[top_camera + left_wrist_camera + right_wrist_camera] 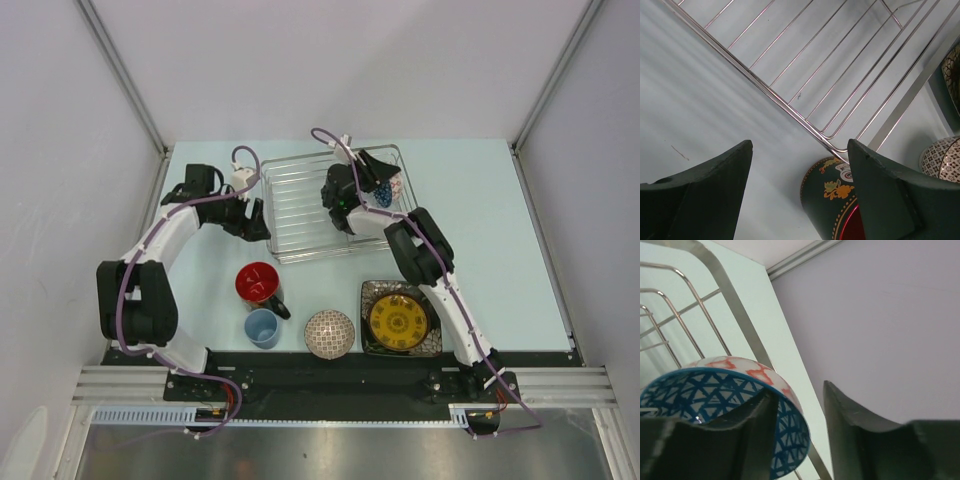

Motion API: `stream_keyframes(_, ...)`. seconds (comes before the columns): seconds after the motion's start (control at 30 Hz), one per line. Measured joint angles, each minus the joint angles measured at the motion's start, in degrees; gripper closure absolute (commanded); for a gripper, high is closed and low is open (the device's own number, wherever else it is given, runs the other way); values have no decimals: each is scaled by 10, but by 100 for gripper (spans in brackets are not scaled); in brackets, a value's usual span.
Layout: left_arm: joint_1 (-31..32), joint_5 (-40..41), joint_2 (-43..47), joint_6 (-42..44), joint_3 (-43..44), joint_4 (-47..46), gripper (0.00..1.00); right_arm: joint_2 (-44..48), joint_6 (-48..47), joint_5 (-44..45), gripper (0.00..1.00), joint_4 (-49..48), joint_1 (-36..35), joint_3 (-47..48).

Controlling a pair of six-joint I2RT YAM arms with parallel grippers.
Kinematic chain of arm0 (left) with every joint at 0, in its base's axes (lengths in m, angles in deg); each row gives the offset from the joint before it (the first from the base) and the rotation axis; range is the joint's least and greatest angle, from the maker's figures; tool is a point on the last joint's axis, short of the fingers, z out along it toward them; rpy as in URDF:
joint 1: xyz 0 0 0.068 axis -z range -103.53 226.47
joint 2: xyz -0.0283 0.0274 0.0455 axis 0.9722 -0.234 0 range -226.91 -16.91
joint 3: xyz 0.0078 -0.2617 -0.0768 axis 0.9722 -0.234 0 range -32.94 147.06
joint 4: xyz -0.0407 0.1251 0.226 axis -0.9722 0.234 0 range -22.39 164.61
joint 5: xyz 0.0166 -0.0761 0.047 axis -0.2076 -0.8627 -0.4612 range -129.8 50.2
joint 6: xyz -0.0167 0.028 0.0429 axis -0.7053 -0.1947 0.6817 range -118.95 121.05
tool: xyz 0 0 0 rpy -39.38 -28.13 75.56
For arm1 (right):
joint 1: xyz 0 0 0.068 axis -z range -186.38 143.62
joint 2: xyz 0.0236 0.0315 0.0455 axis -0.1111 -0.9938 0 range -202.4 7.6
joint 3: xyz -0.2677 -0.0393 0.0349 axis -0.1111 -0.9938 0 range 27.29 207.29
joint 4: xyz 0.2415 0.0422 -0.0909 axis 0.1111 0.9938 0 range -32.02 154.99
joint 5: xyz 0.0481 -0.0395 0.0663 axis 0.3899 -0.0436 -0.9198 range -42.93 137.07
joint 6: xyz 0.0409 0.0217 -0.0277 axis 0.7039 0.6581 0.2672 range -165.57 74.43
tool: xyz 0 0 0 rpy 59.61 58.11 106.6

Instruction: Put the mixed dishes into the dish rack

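**One dish at the rack, five waiting on the desk**

The blue-patterned bowl with the red-and-white outside (384, 192) was in the far right corner of the silver wire dish rack (295, 200), and that was the only dish in there! The right end effector (797, 400) sat astride its rim, one finger inside the bowl and one outside. A clear gap showed between the outer finger and the bowl's wall, so it looked parted, not pinching. The bowl sat tilted in the wrist view. Whether it had settled fully on the wires could not be told.

On the left, the left end effector (800, 145) hovered spread wide just beside the rack's left edge, with nothing between its fingers.

Everything else was out on the pale desk (480, 230), near the arm bases. The dark printed mug with the red inside (258, 283) stood closest to the rack's near left corner. The small light-blue cup (262, 327) was just nearer than the mug, and the pinkish-beige patterned bowl (329, 333) stood to the right of the cup. Further right, the round yellow plate (398, 320) lay on top of the dark square floral plate (372, 292).

By that count the job looked barely begun, with the mug the likeliest next pick for the left arm.
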Motion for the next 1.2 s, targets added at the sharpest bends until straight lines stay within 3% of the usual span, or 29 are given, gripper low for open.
stream_keyframes(0.23,0,-1,4,-4,-5,-1,19,0,-4,2,33,0,-6,-2)
stream_keyframes(0.37,0,-4,4,-5,-5,-2,19,2,-1,2,18,1,-7,-2)
stream_keyframes(0.7,0,-4,4,-9,-6,-5,20,4,-2,2,10,4,-8,5)
stream_keyframes(0.83,0,-4,4,-9,-6,-5,20,49,10,2,5,51,-20,8)
stream_keyframes(1.0,0,-4,0,-12,-2,-7,21,234,135,-5,0,235,-93,5)
stream_keyframes(1.07,-1,-3,-7,-18,10,-8,21,325,270,-26,0,433,-151,49)
stream_keyframes(1.13,-1,-3,-13,-23,23,-8,21,369,454,-126,0,655,-190,158)
stream_keyframes(1.2,-2,0,-16,-26,37,-10,21,378,642,-316,0,854,-179,322)
